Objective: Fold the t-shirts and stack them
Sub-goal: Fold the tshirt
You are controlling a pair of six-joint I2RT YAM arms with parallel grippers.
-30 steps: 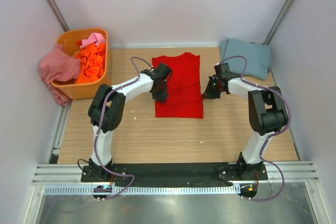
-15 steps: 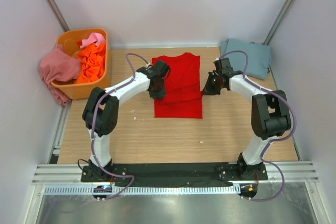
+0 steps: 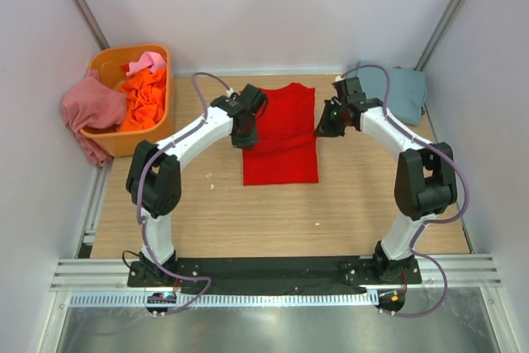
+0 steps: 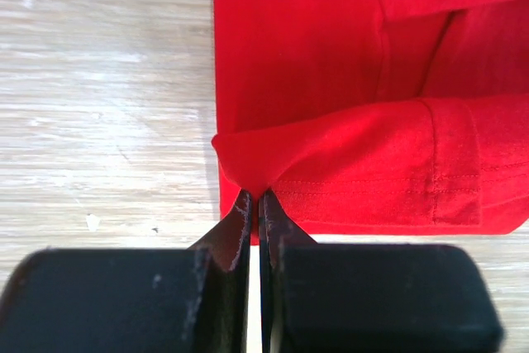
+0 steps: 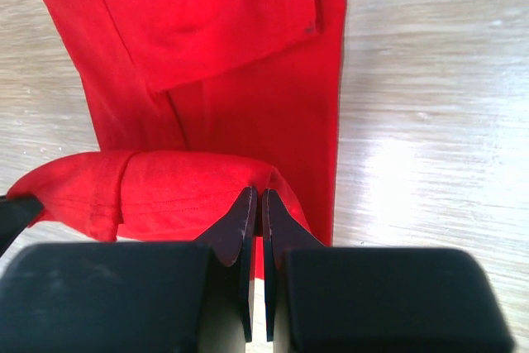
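Pinching red t-shirt (image 3: 285,145) edges: left gripper (image 4: 254,197), right gripper (image 5: 256,196), both clamped.

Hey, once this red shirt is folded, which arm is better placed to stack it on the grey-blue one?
Right, probably. The right gripper pinches the red t-shirt and sits nearest the grey-blue t-shirt; the left gripper, also pinching it, is on the red shirt's other side.

Red t-shirt (image 3: 281,134): soft matt cloth, fine knit, rows of stitching along the hem.
Grey-blue t-shirt (image 3: 401,93): matt cloth, lying smooth.
Table (image 3: 207,221): pale wood grain, faint sheen, light scuffs.
Tub (image 3: 136,145): orange plastic, smooth.
Left gripper (image 4: 254,200), right gripper (image 5: 258,200): black, matt, hard plastic look.
Front rail (image 3: 87,274): grooved bare metal.
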